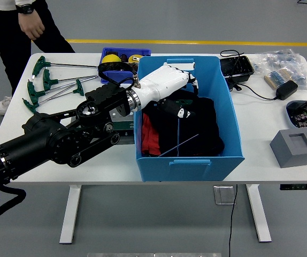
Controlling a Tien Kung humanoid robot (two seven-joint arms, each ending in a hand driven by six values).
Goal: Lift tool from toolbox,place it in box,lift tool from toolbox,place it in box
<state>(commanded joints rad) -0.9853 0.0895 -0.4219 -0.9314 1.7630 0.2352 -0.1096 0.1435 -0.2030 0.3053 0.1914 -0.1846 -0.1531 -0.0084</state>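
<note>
At the upper left of the frame, several green T-handle hex keys (pixel 49 85) lie on the white surface (pixel 260 134) (still to be moved, I judge), near a person's hand (pixel 33 27) hanging at the far edge. In the centre, the left robot hand (pixel 172 80) reaches over the blue box (pixel 207 158), fingers loosely spread and holding nothing. Below it one T-handle hex key (pixel 177 144) lies slanted on the black cloth inside, apparently delivered.

Honestly can't read a thing here: no lettering, brand or number is legible on the open blue plastic box (pixel 225 155), the tools or the white tabletop (pixel 30 147).
</note>
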